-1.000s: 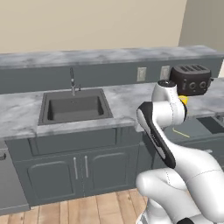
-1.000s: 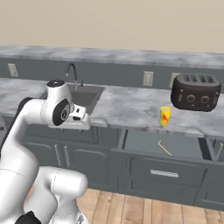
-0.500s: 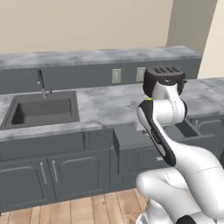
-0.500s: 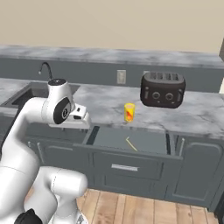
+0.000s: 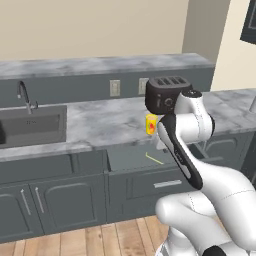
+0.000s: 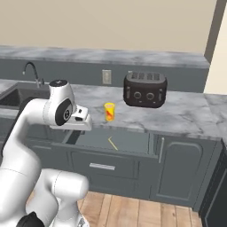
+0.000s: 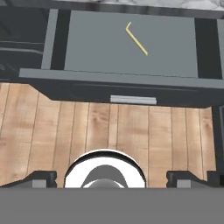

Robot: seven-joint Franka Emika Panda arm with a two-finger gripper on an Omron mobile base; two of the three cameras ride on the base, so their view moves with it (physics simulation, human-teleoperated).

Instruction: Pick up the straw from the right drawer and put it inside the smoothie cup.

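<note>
Right drawer (image 7: 131,48), straw (image 7: 136,39): brought centred ahead by base travel. Tool (image 7: 111,178): spread, empty, well short of the straw.

The pale-yellow straw (image 7: 136,38) lies flat inside the open drawer (image 7: 100,43). The yellow cup (image 6: 109,111) stands upright on the counter behind it.

The white arm folds upward from its base, elbow raised high, wrist bent forward and downward; the gripper (image 7: 112,177) hangs empty, jaws spread wide apart.
</note>
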